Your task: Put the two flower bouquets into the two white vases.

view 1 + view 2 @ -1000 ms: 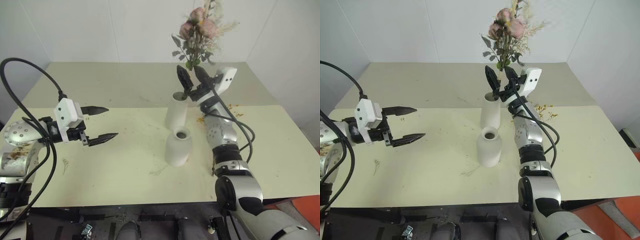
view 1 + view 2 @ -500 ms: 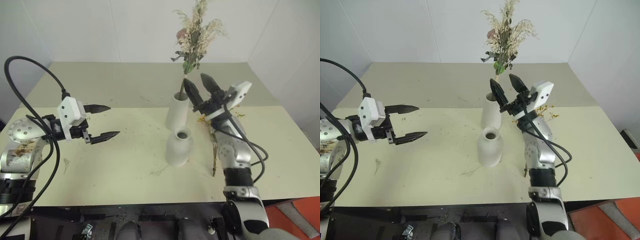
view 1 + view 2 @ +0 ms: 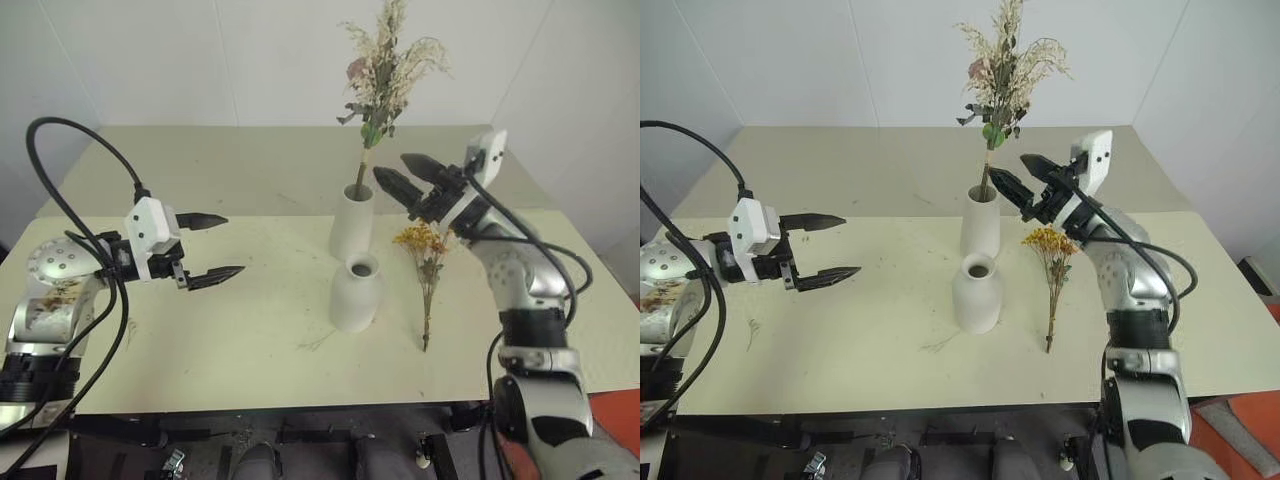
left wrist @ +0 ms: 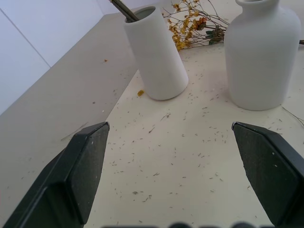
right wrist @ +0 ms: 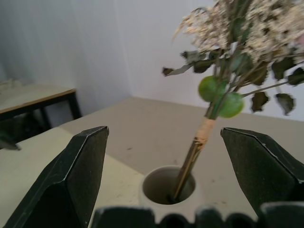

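Behind the squat vase (image 3: 355, 293), pink blooms (image 3: 385, 70) are standing in the tall vase (image 3: 351, 222); yellow bunch (image 3: 424, 272) is lying flat; both claws, left (image 3: 214, 246) and right (image 3: 408, 173), are gaping wide, empty.

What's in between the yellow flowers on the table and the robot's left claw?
The short vase stands between the yellow bouquet and the left gripper, seen from the head camera.

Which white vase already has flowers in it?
The taller vase, the straight slim one standing farther back, holds the pink bouquet. The shorter rounded vase in front of it is empty; the yellow bouquet lies beside it.
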### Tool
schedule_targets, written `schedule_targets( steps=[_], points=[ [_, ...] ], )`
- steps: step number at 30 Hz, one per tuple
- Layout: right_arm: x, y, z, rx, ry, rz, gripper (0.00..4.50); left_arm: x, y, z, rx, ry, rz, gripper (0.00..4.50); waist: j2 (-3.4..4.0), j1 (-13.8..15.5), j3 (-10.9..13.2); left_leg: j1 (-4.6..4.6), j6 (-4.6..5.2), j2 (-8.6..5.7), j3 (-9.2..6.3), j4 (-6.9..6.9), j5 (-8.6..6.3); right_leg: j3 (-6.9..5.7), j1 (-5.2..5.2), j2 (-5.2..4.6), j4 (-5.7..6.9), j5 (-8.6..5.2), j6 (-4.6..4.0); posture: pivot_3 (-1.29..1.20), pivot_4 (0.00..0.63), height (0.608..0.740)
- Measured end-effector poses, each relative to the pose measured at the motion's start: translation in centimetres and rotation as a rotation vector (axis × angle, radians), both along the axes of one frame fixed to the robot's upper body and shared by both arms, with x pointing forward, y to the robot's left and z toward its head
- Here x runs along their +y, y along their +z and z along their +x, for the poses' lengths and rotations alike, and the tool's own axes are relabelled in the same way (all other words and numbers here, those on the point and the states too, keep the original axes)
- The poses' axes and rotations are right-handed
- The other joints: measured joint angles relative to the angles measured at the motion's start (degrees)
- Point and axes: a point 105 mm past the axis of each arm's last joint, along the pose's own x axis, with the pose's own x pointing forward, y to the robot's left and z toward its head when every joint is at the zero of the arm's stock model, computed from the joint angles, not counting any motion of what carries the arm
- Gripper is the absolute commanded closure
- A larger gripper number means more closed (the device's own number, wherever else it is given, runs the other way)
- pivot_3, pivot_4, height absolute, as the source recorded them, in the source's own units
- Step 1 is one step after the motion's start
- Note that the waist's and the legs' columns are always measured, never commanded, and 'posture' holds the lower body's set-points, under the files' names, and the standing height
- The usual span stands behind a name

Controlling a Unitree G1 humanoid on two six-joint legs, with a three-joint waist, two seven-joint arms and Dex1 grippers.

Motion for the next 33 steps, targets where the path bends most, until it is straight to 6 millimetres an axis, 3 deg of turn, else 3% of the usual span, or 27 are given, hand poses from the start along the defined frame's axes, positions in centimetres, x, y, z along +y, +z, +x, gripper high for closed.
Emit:
schedule_targets(
  steps=[4,13,24,33],
  points=[
    [0.2,-1.4,2.0,0.098,0.016,-0.040,0.02,0.1,0.0,0.0,0.000,0.002,0.003,0.00,0.00,0.0,0.0,-0.04,0.00,0.00,0.00,-0.01,0.00,-0.01,-0.04,-0.01,0.01,0.00,0.00,0.00,0.150,0.740],
    [2.0,-1.2,4.6,0.150,0.020,-0.019,0.02,0.7,-1.0,-0.9,0.024,0.020,0.025,0.00,0.03,0.0,0.0,-0.04,0.00,0.01,0.01,-0.08,0.00,-0.01,-0.05,-0.02,0.05,0.00,0.00,0.00,0.150,0.740],
    [3.0,0.0,5.1,0.122,0.033,0.040,0.02,1.2,-0.9,-1.2,0.012,0.047,0.027,0.00,0.05,0.0,0.0,-0.06,-0.01,0.00,0.00,-0.17,0.00,-0.04,-0.05,-0.04,0.08,0.01,0.00,0.00,0.150,0.740],
    [2.6,0.8,3.9,0.024,0.124,0.070,0.02,1.2,-1.3,-1.3,0.023,0.049,0.030,0.00,0.06,0.0,0.0,-0.06,-0.01,0.00,0.00,-0.23,0.00,-0.05,-0.05,-0.04,0.09,0.01,0.00,0.00,0.150,0.740]
  ],
)
